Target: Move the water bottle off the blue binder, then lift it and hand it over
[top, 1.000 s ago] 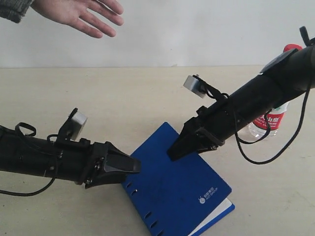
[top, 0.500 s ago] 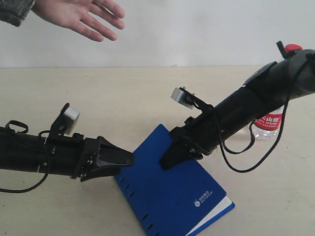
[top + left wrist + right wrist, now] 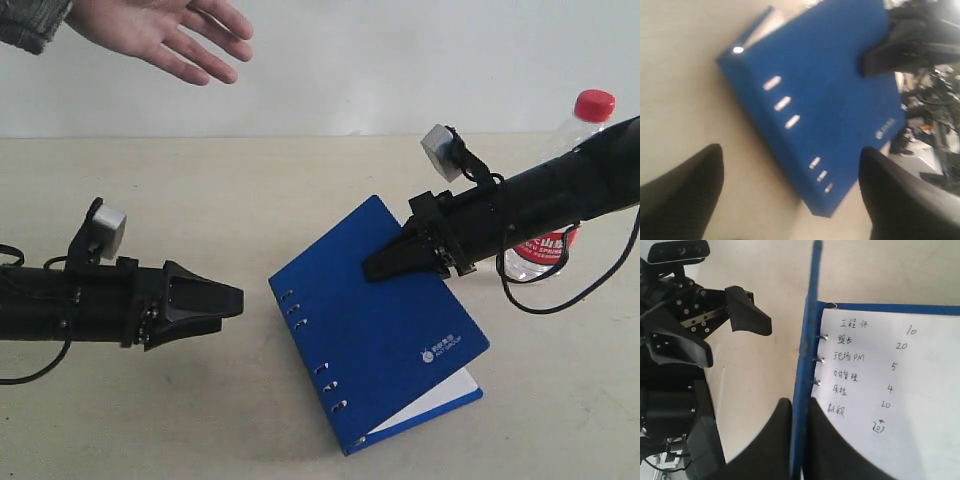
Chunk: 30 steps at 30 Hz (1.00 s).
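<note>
Obs: blue binder (image 3: 385, 320) cover raised, pinched edge-on by right gripper (image 3: 797, 412); handwritten sheet (image 3: 880, 390) inside; left gripper (image 3: 230, 306) spread wide, empty; water bottle (image 3: 578, 128), red cap, upright on table (image 3: 250, 200).

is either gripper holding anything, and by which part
The right gripper is clamped on the blue binder, pinching the edge of its cover, which is raised off the pages. The left gripper is open and holds nothing.

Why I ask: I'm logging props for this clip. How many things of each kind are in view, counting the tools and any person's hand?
water bottle: 1
blue binder: 1
tools, left tool and right tool: 2
hand: 1
Total: 5
</note>
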Motion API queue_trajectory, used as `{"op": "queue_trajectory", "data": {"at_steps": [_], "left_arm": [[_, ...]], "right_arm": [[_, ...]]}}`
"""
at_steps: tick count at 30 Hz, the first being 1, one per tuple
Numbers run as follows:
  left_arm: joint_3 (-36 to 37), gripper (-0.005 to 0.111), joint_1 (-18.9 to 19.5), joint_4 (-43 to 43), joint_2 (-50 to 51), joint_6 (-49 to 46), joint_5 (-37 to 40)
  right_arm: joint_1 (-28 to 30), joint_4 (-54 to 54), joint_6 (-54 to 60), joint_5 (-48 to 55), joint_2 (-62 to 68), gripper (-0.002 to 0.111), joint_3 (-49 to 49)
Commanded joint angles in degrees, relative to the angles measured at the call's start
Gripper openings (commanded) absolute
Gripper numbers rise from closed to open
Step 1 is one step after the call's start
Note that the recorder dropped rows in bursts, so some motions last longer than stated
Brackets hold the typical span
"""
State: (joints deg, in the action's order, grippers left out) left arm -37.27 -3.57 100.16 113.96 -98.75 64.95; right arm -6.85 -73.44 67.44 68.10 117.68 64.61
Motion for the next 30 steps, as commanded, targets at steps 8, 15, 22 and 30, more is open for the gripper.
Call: {"op": "queue_trajectory", "data": {"at_steps": [8, 15, 22, 30], "left_arm": [[-4.9, 0.071, -0.5, -0.2, 10.7, -3.0, 5.0], [-8.8, 0.071, -0.5, -0.2, 13.6, -0.9, 5.0], [-9.5, 0.071, -0.5, -0.2, 13.7, -0.2, 5.0], [-10.5, 0.071, -0.5, -0.2, 12.8, 6.7, 5.0]], "right_arm": [[-0.8, -2.2, 0.6, 1.9, -1.0, 0.000, 0.1], [-3.6, -8.8, 2.1, 1.9, -1.1, 0.000, 0.1], [-6.5, -9.6, 2.0, 1.9, -2.7, 0.000, 0.1], [-12.2, -7.1, 2.5, 1.9, -4.5, 0.000, 0.1]]}}
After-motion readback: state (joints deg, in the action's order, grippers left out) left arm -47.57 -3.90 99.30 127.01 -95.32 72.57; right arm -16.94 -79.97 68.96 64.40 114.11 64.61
